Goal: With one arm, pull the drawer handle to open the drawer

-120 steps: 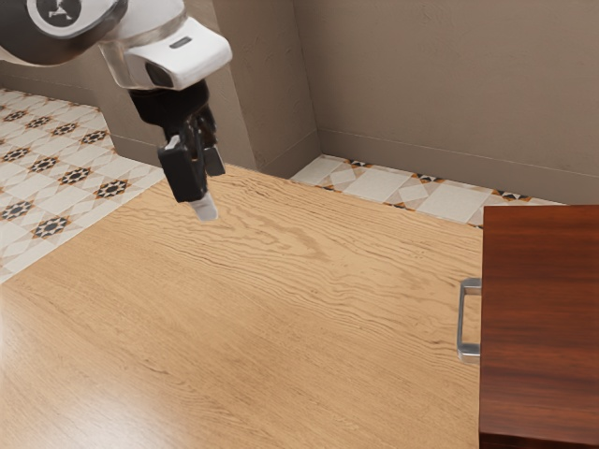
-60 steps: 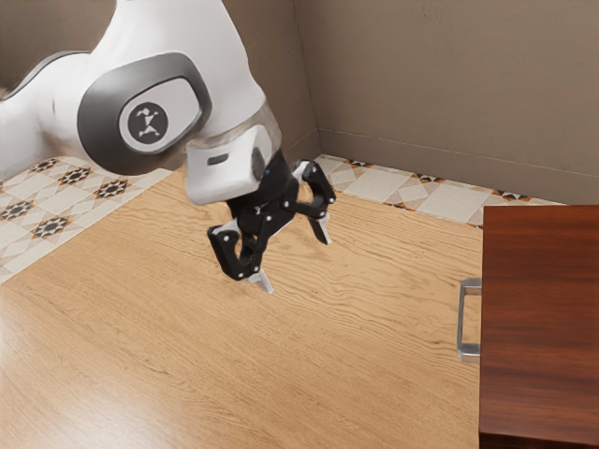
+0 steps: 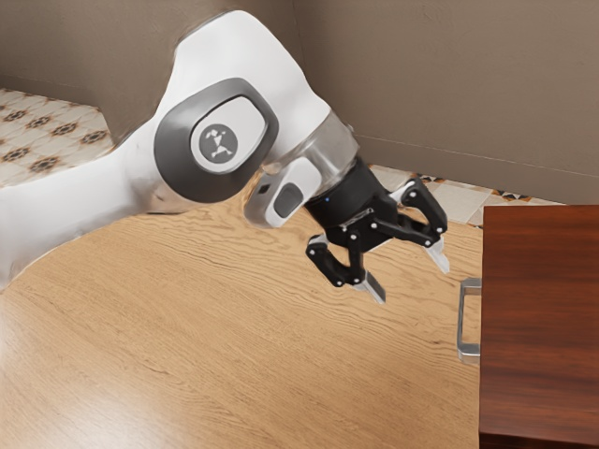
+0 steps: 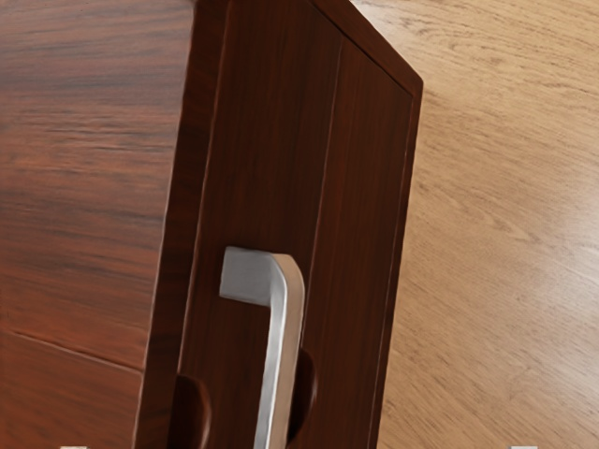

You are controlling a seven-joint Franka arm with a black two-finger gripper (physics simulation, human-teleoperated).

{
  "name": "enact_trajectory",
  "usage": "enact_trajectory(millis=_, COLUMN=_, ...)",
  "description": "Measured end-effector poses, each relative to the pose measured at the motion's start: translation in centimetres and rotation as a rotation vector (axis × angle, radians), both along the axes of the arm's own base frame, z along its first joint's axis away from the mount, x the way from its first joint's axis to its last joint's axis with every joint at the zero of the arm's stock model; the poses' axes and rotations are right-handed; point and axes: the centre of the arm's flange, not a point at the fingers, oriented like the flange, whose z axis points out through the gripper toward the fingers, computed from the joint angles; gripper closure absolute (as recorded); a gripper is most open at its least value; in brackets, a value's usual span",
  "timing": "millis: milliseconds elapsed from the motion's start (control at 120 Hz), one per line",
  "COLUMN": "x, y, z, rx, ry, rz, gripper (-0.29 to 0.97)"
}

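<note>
**Operator:** Where does my gripper stand?

**Spotter:** Your gripper [image 3: 407, 274] hangs well above the wooden table [image 3: 187, 355], toward the exterior view's right. It sits at the end of the white arm [image 3: 215, 140], which reaches in from that view's left. The two black fingers [image 3: 374, 288] are spread wide apart with nothing between them. Their pale tips point toward the dark cabinet [image 3: 543, 374].

**Operator:** And the handle?

**Spotter:** The handle [image 3: 467, 320] is a grey metal bar on the side of the cabinet that faces your arm, at the exterior view's right. It lies near your spread fingers, a little lower in that view, and neither finger touches it. From your wrist camera you look at it from a slant. The bar stands off the reddish-brown drawer [image 4: 356, 187] on a bent end, and a rounded hollow [image 4: 192, 412] is cut into the wood behind it.

**Operator:** Is the drawer out at all?

**Spotter:** In the exterior view only the handle sticks out past the cabinet's edge. You see no gap around the drawer front.
</note>
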Motion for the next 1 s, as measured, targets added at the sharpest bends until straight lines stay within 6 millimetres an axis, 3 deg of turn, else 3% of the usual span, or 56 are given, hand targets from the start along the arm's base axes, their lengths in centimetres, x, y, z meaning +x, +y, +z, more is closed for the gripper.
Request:
enact_trajectory(millis=125, x=0.6, y=-0.8, z=-2.7, rx=-0.030, ry=-0.056, rz=-0.124, gripper=0.21)
enact_trajectory(millis=400, x=0.7, y=-1.1, z=-4.5, rx=-0.020, ry=-0.229, rz=-0.293, gripper=0.28)
enact_trajectory(millis=692, x=0.8, y=-0.7, z=-6.4, rx=-0.118, ry=-0.207, rz=-0.217, gripper=0.32)
enact_trajectory(millis=1000, x=1.3, y=0.1, z=-7.3, rx=-0.138, ry=-0.215, rz=-0.171, gripper=0.54)
